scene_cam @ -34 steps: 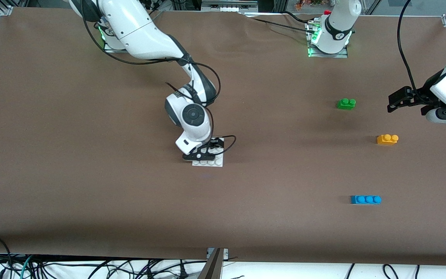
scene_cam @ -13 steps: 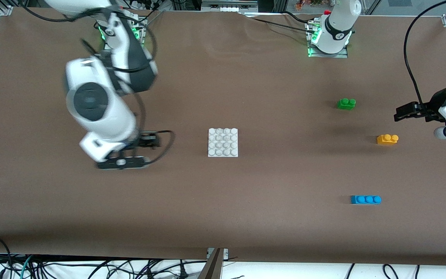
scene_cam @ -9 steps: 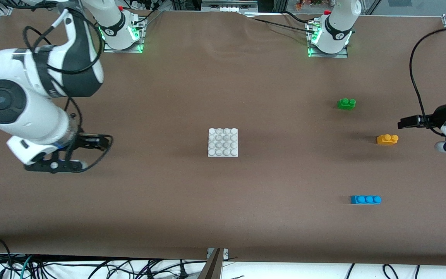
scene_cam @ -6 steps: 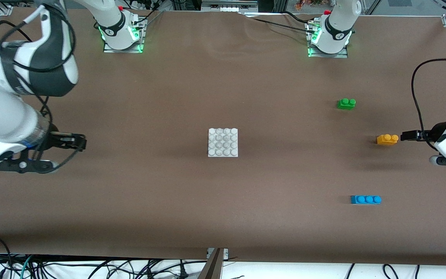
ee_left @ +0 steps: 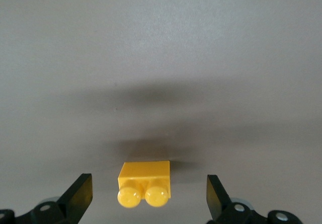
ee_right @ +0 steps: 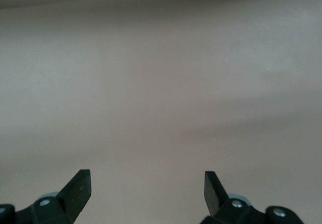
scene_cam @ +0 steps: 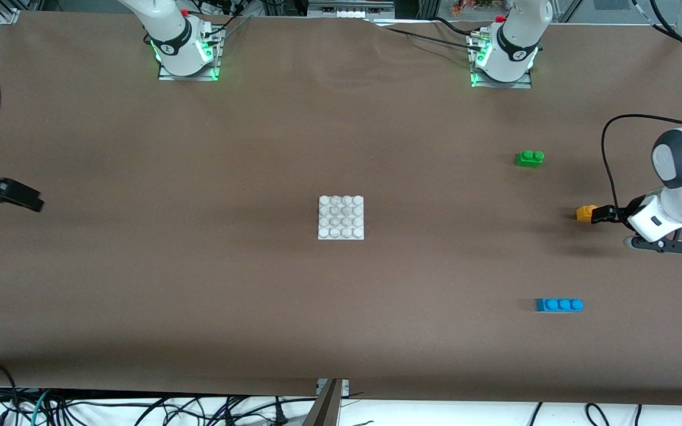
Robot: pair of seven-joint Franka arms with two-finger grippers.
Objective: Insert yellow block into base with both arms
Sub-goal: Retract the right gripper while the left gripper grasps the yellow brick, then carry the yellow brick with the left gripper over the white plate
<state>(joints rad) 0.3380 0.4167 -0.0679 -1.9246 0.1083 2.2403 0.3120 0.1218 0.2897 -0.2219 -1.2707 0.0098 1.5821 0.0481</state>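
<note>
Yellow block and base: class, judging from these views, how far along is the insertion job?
Done: the base lies bare mid-table, nothing on it. In hand: the open left gripper hangs above the yellow block, which rests on the table ungripped. The open right gripper waits over bare table at the right arm's end. Left: grasp, carry, press onto the base.

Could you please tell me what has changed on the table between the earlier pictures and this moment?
The right gripper let go of the base, which now lies bare mid-table, and drew back to the right arm's end, open. The left gripper came down toward the yellow block, fingers open, still well above it, not yet gripping. The yellow block, green brick and blue brick have not moved.
</note>
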